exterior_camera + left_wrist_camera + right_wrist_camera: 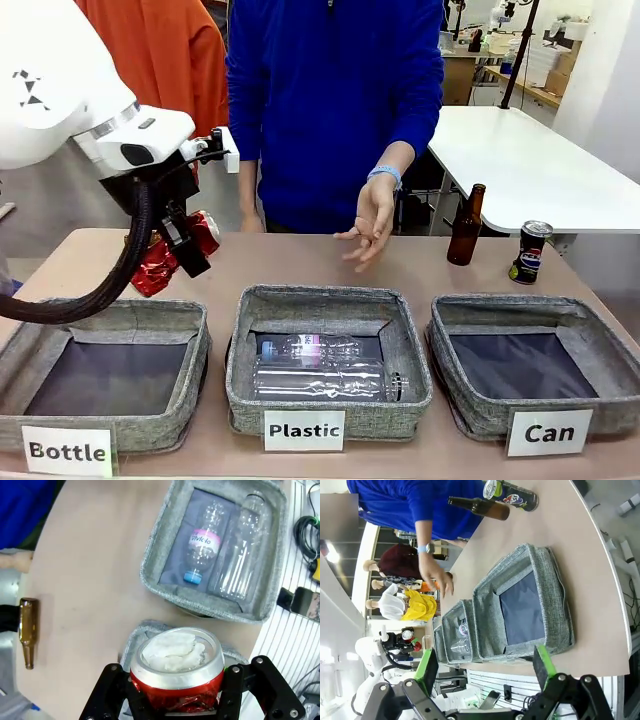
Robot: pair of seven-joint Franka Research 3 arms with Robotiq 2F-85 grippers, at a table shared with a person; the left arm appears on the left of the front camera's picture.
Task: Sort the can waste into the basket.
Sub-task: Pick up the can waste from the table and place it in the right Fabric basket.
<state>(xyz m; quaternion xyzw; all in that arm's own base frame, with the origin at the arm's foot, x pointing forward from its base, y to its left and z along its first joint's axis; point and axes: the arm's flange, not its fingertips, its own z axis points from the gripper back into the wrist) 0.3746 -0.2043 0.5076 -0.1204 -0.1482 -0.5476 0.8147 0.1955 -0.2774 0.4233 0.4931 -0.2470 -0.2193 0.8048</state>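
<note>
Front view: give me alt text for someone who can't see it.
The left gripper holds a crushed red can in the air near the Bottle basket. A person's hand hovers over the table; a brown bottle and black can stand beyond the Can basket.

Crumpled red can (168,257) held aloft over the bench's left side; black can (531,252) upright at the far-right corner; grey "Can" basket (520,307) at the near-right corner.

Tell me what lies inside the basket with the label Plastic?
The Plastic basket holds a clear pink-labelled bottle with a blue cap and a plain clear bottle, side by side on dark lining. The lining under them is covered.
</note>
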